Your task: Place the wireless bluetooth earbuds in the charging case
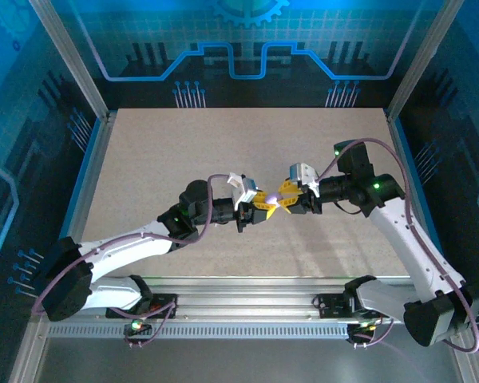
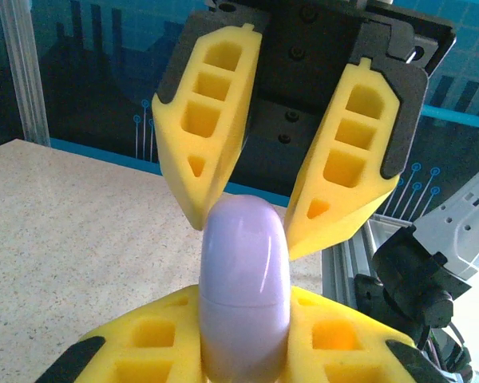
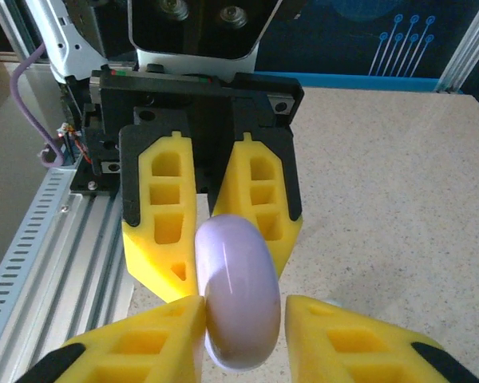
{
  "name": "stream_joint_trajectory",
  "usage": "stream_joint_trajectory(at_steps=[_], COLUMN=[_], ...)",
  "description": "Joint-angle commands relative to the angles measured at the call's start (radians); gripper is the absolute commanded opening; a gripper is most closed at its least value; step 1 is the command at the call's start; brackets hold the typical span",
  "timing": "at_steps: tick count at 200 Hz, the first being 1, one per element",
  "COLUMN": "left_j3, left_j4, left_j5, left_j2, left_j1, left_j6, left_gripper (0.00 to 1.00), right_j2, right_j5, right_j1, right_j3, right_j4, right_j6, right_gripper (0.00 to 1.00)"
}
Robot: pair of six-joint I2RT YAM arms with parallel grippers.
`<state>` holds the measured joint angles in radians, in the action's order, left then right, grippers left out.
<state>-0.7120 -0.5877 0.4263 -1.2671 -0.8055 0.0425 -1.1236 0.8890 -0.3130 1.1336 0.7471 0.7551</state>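
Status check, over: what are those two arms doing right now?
Left gripper shut on pale lavender oval plastic case, midair. Right gripper straddles its other end. Nothing in the way.

Left pincer (image 1: 265, 200), right pincer (image 1: 281, 196) tip to tip

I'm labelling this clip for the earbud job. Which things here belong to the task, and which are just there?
Belong to the job:
lavender charging case, closed, held off the table
left gripper, clamped on it
right gripper, fingers either side of it

Just there:
table
metal rail at the near edge
blue backdrop
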Motion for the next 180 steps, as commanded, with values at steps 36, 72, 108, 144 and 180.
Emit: stream_joint_trajectory(at_steps=[36,72,108,144,180], left_j3=[-0.029,-0.037,-0.044,-0.041,-0.042], left_j4=[-0.023,-0.023,-0.010,-0.009,-0.006], left_j5=[0.051,0.062,0.074,0.073,0.075], left_j2=[0.007,0.003,0.006,0.011,0.014], left_j1=[-0.007,-0.006,-0.006,-0.008,-0.008], left_j6=[-0.023,-0.025,-0.024,-0.026,-0.029], left_gripper=[0.20,0.20,0.20,0.20,0.20], right_j2=[-0.029,-0.046,-0.066,-0.087,-0.099], right_j5=[0.076,0.083,0.100,0.108,0.106], right_j1=[0.008,0.008,0.004,-0.001,-0.005], right_j3=[0.042,0.054,0.069,0.081,0.091], right_j4=[0.090,0.119,0.147,0.159,0.172], right_j6=[0.080,0.108,0.136,0.151,0.161], right_gripper=[0.31,0.30,0.30,0.31,0.23])
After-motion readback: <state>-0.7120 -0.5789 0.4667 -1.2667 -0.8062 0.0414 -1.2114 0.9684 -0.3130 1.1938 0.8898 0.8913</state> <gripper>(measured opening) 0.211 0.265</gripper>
